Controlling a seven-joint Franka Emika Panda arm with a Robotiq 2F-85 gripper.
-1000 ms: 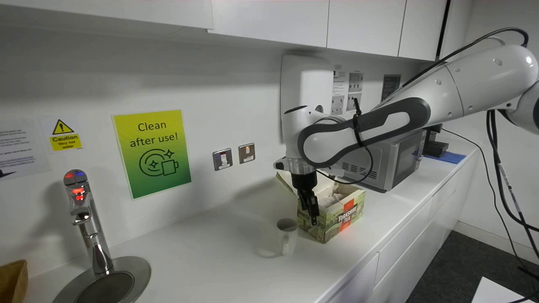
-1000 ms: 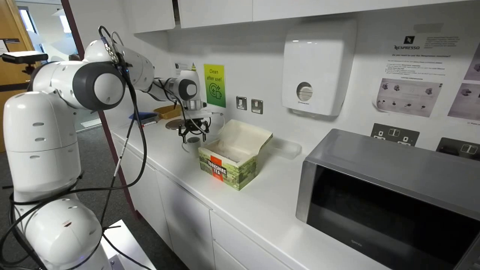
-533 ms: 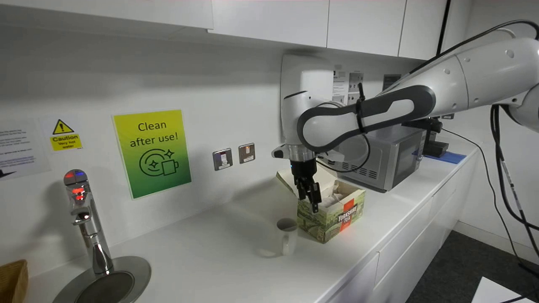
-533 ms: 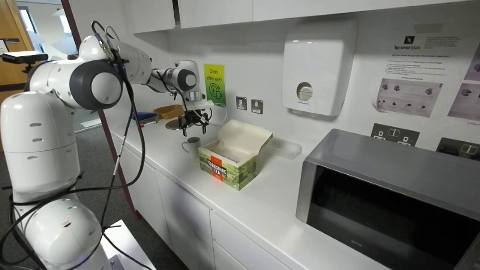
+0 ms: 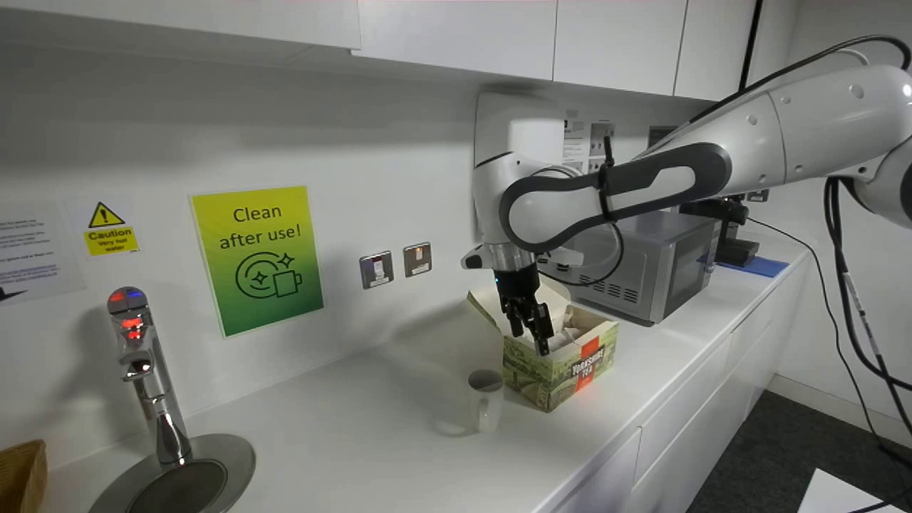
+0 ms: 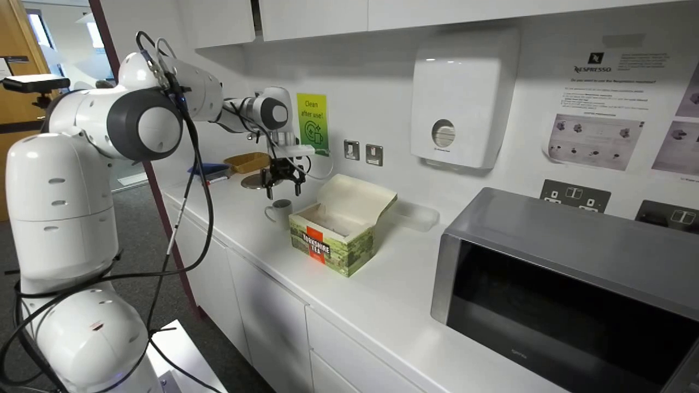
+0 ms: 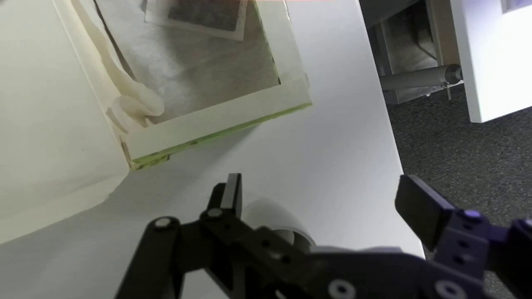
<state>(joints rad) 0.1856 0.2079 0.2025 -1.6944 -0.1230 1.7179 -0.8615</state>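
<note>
My gripper point(image 7: 324, 195) stands open above the counter, its black fingers point(image 7: 424, 207) wide apart with nothing between them. Under it, partly hidden by the left finger in the wrist view, is a pale mug point(image 7: 270, 211). In both exterior views that mug point(image 5: 486, 410) stands upright beside a green Yorkshire Tea box point(image 6: 322, 248), below the level of the fingertips. The box lid point(image 6: 357, 202) is raised. Inside, the wrist view shows pale crumpled paper and a square tea bag point(image 7: 199, 20) with a dark middle. The gripper point(image 5: 531, 340) is apart from both mug and box.
A microwave point(image 6: 551, 305) sits further along the counter, with a clear plastic tray point(image 6: 418, 215) behind the box. A tap point(image 5: 149, 385) with a round drain point(image 5: 235, 456) and a brown basket point(image 6: 247, 162) lie at the opposite end. Wall cabinets point(image 5: 456, 35) hang overhead.
My gripper has risen away from the mug, then tilted slightly, its tips swinging a little towards the box in an exterior view. It has stayed open. Mug and box have not moved.
</note>
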